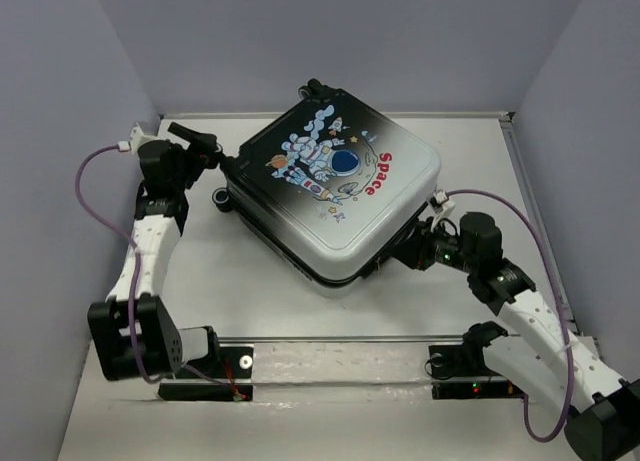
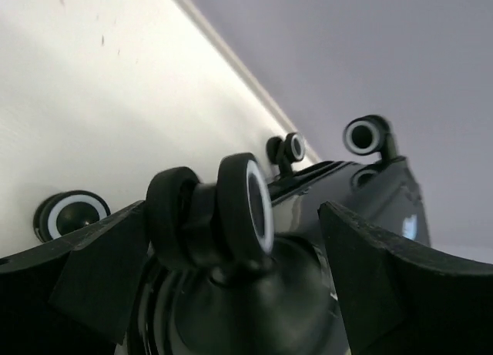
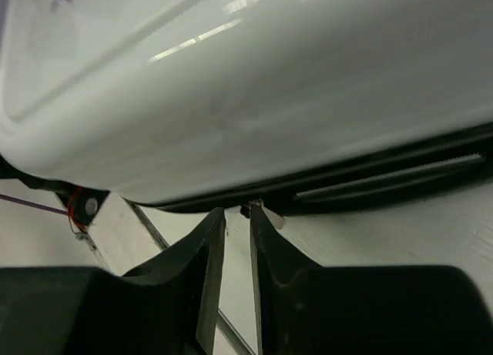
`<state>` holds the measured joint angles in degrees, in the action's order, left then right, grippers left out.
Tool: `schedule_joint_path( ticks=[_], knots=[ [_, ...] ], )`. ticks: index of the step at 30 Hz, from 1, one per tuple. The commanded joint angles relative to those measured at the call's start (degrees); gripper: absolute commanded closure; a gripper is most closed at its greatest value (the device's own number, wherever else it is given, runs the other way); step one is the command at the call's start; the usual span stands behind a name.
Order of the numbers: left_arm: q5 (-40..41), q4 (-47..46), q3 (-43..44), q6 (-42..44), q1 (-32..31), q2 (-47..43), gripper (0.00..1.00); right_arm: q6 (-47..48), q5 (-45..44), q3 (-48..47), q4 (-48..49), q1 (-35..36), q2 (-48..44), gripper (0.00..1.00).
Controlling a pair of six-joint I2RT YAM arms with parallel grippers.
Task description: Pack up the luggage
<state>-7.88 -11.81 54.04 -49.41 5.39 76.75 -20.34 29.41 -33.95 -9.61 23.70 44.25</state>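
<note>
The luggage lies flat and closed on the white table, astronaut and red "Space" print facing up, turned diagonally. My left gripper is at its left black corner. In the left wrist view it is open, with one black-and-white wheel between its fingers; I cannot tell if they touch it. My right gripper is at the white right edge. In the right wrist view it is slightly open, with a small metal zipper pull just beyond its fingertips at the black zipper seam.
Other wheels show near the left gripper. Grey walls stand at the left, back and right of the table. A metal rail runs along the near edge between the arm bases. Purple cables loop beside each arm.
</note>
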Motion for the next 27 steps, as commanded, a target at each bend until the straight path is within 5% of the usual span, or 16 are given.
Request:
schedule_joint_path(
  ticks=[1,3,12,19,27],
  knots=[
    [7.3,5.1,4.7,9.8,-0.3,-13.5,0.01,-3.4,-2.1,4.8,5.4,1.0,-5.5,0.6],
    [5.1,8.5,3.4,12.7,-0.3,-16.1,0.01,-4.1,-2.6,8.4,7.2,1.5,-5.4,0.47],
    [-11.4,15.0,-23.4,10.4,-0.2,-35.4,0.51,-1.5,-6.5,10.7,11.5,6.6,-0.8,0.55],
    [-17.9,15.1,-32.8,5.3,-2.7,-41.1,0.61,-1.5,-10.5,9.5,14.1,11.9,7.1,0.53],
    [-1.5,12.3,-37.0,-2.6,-30.8,-38.7,0.64,-1.9,-15.3,9.5,20.1,14.4,11.2,0.53]
  ],
)
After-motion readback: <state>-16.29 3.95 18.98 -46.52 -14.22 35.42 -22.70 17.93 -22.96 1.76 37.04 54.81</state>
